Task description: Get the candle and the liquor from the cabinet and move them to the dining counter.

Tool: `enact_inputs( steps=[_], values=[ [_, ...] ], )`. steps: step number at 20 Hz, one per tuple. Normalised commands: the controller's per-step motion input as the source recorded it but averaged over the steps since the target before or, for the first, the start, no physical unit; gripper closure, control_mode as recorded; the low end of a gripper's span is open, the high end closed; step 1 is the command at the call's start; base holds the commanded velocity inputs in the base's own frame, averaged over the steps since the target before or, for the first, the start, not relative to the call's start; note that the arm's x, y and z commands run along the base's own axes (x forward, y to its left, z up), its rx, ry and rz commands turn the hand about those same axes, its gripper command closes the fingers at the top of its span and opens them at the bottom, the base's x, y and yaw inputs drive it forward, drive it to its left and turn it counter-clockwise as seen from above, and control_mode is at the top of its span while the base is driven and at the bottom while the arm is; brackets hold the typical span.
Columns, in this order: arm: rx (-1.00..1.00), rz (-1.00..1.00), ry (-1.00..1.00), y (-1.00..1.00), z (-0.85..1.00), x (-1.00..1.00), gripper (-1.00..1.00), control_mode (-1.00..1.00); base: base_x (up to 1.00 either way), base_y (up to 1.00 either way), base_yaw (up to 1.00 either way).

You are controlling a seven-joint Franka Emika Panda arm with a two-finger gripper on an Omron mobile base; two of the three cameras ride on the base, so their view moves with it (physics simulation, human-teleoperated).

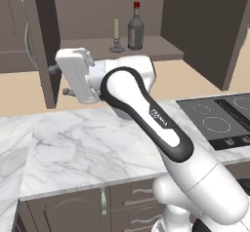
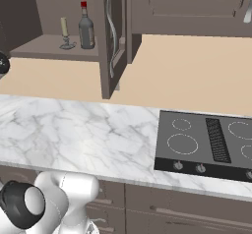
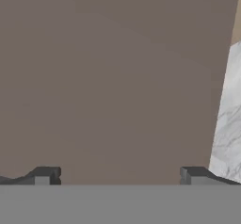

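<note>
The dark brown cabinet (image 1: pixel 44 41) (image 2: pixel 110 36) stands open above the worktop. On its shelf the cream candle (image 1: pixel 116 31) (image 2: pixel 64 28) stands upright in its small grey holder. Just to its right stands the liquor (image 1: pixel 135 29) (image 2: pixel 86 27), a grey-brown bottle with a red cap. My gripper (image 1: pixel 59 81) (image 3: pixel 121 176) is open and holds nothing. It sits lower and to the left of both, right up against the open left door. That door's brown face looms close in the hand view. The dining counter is out of view.
A white veined marble worktop (image 1: pixel 83 143) (image 2: pixel 74 130) runs below the cabinet. A black cooktop (image 1: pixel 219 119) (image 2: pixel 206 139) is set into it on the right. The cabinet's right door (image 1: pixel 205 26) swings out over the worktop. Low brown cupboards (image 1: pixel 73 209) lie beneath.
</note>
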Motion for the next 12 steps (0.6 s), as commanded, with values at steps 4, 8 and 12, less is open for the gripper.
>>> enact_inputs(
  steps=[4,8,12],
  values=[
    [-0.04,0.02,0.01,0.20,-0.17,0.00,-1.00,-1.00,0.00,0.00,0.00],
    [-0.09,-0.01,-0.08,-0.01,-0.02,-0.12,-1.00,-1.00,0.00,0.00,0.00],
    [-0.17,-0.08,-0.17,-0.26,0.00,-0.35,-1.00,-1.00,0.00,0.00,0.00]
  ],
)
